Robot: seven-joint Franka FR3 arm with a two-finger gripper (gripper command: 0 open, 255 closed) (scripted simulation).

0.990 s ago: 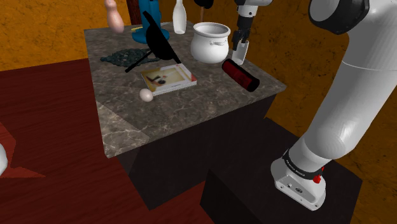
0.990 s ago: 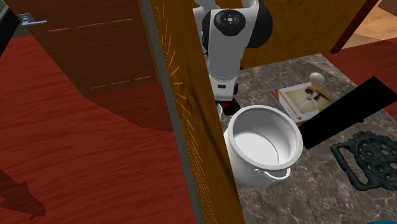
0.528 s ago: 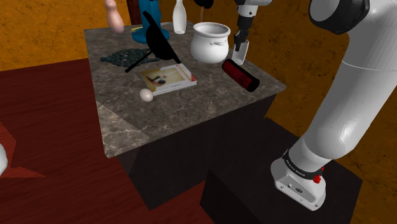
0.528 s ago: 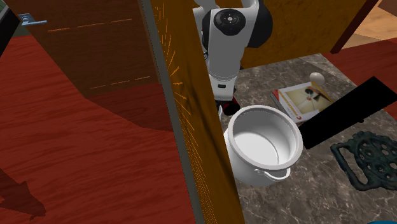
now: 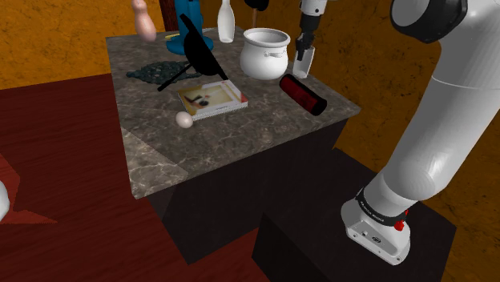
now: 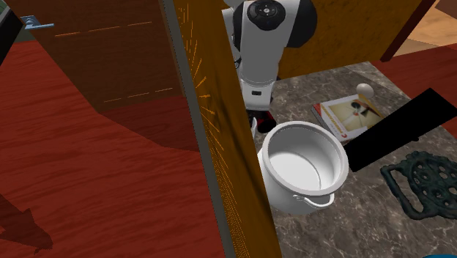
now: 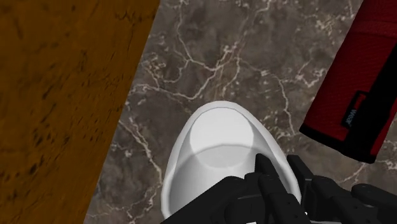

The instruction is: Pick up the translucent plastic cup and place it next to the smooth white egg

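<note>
Holding the whitish cup [image 7: 213, 149] by its wall, my hand [image 7: 280, 175] had both fingers pressed on it. The cup seemed to hang just above the surface [image 5: 240, 140], beside the white pot [image 5: 265, 53] and near the red and black cylinder [image 5: 303, 94]. So the picking up was, I judged, done. The carrying was all left: the egg [image 5: 184, 120] lay well apart, past the booklet [image 5: 212, 98], toward the other side of the surface. I had yet to bring the cup there and set it upright beside the egg.
</note>
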